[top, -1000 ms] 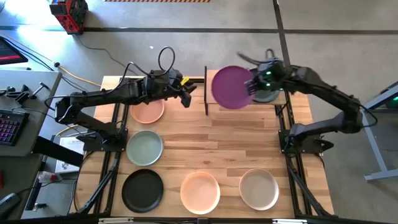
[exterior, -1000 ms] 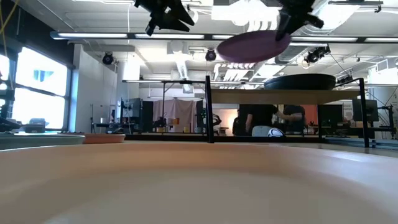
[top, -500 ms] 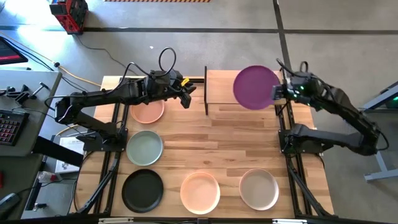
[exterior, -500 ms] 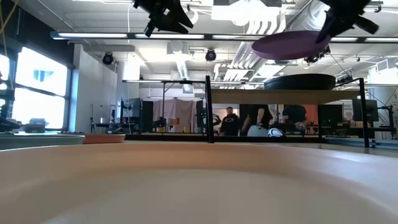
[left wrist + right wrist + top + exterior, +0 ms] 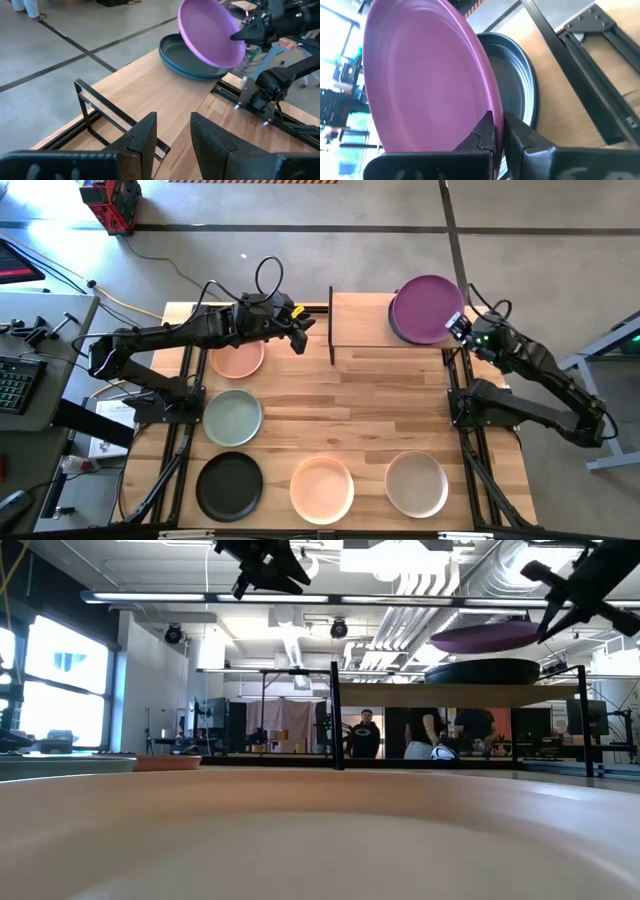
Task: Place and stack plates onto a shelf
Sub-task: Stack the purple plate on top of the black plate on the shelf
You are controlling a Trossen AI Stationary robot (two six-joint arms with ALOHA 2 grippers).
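Observation:
The shelf stands at the table's far edge, with dark plates stacked on its right end. A purple plate hangs just above that stack, my right gripper shut on it from the shelf's right end. My left gripper hovers open and empty above the table by the shelf's left end, over a peach-pink plate. A sage green plate, a black plate, a peach plate and a beige plate rest flat on the table. My right gripper pinches the purple plate's rim between its two fingers, on the side of the plate toward the table's right edge. The fingers come from the right, slanting down. The plate is lifted clear over the dark plates, hollow side up, slightly tilted.
The shelf's left half is bare wood, bounded by black posts. The arms' black frames run along both table sides. People stand in the room beyond the table.
My right gripper has carried the purple plate along the shelf toward the table's right edge and down, rolling its wrist. The plate now hangs over the dark plates, lower than before and closer to level.

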